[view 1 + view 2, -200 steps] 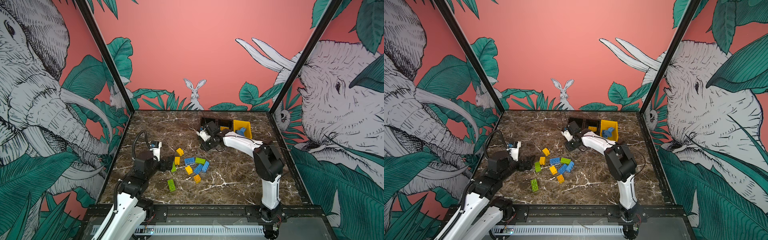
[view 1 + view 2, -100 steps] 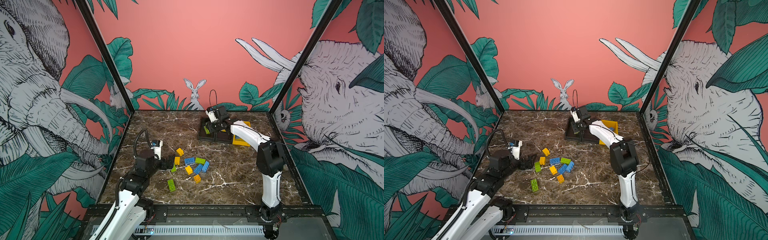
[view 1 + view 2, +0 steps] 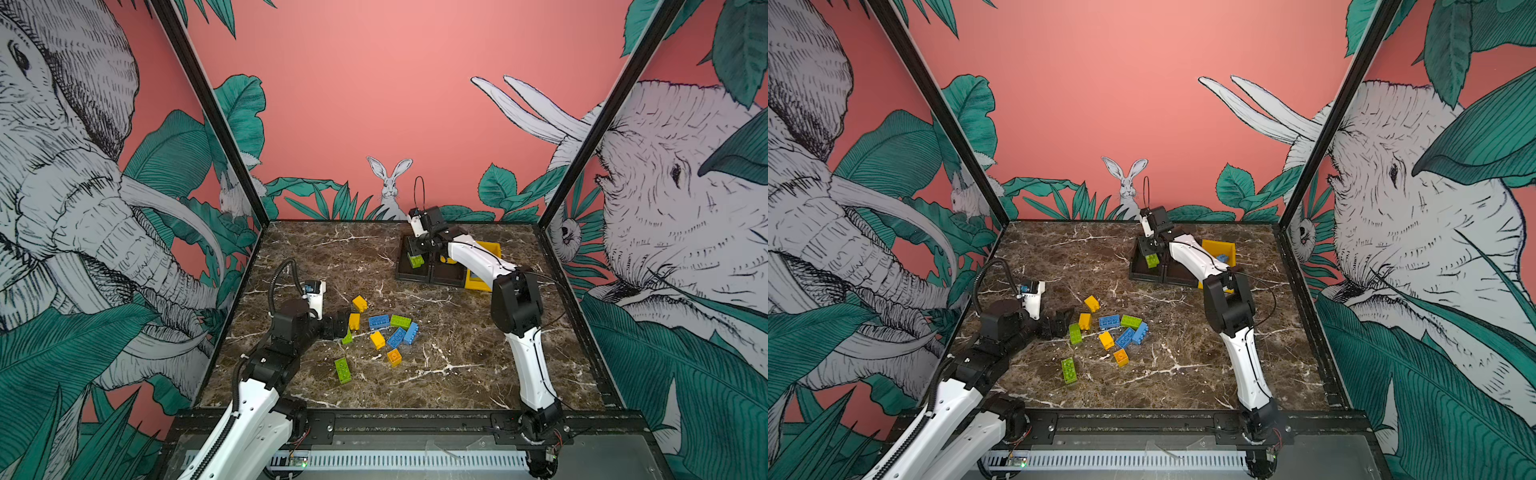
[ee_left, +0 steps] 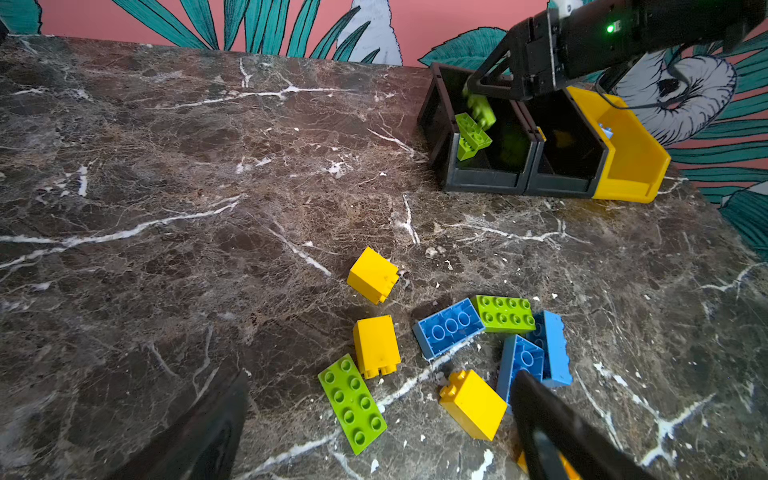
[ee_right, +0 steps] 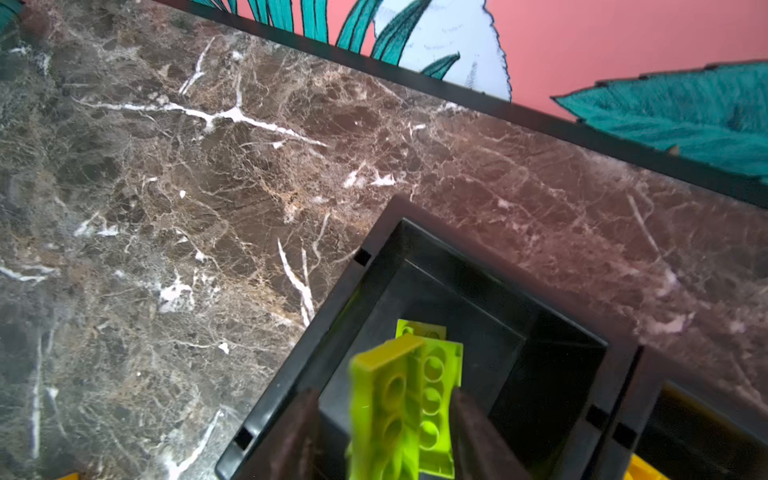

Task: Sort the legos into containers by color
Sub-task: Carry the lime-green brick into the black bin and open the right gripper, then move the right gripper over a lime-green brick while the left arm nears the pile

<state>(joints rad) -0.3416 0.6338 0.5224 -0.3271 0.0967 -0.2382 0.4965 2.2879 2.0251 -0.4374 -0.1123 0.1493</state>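
Right wrist, blurred green brick (image 5: 386, 407) loose between parted right jaws, left jaws wide.

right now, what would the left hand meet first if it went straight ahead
Most likely the flat lime green brick, lying right at the open left hand; depth is unclear.

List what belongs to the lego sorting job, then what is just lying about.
Job: loose legos on the table; blurred green lego at the open right gripper; stored green lego in the black bins; yellow bin; open left gripper.
Lying about: white crumbs; slotted cable duct; rabbit mural.
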